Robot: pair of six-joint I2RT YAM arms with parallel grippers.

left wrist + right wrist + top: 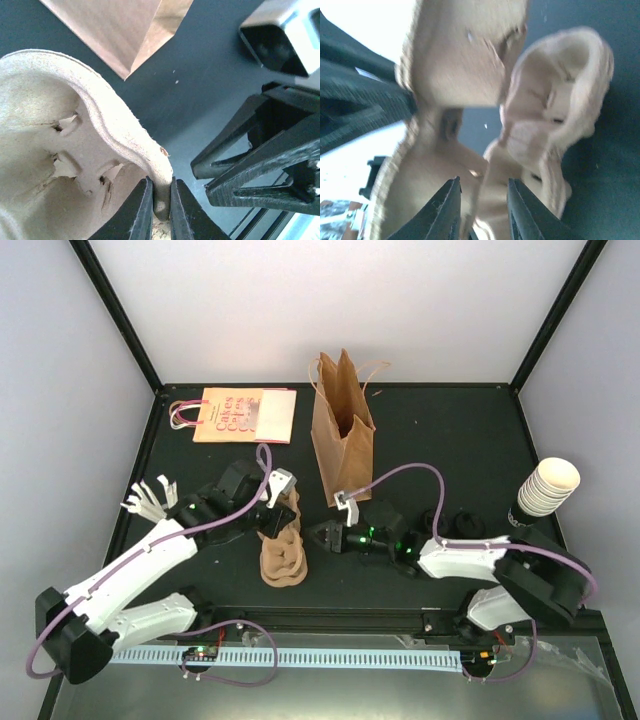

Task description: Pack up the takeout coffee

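Note:
The takeout coffee with its black lid does not show in any view. A stack of brown pulp cup trays (283, 552) stands on the black table in front of the upright brown paper bag (343, 435). My left gripper (276, 502) is shut on the rim of the top tray (60, 125); in the left wrist view the gripper (161, 200) pinches that rim tightly. My right gripper (320, 537) is open just to the right of the trays. In the right wrist view the gripper (485, 210) has a blurred tray edge (470, 75) between its spread jaws.
A flat pink and orange paper bag (235, 415) lies at the back left. A nested stack of lidless cream cups (548, 488) is at the right, with loose black lids (455, 523) beside the right arm. White pieces (150, 500) lie at the left. The brown bag's corner (120, 30) shows in the left wrist view.

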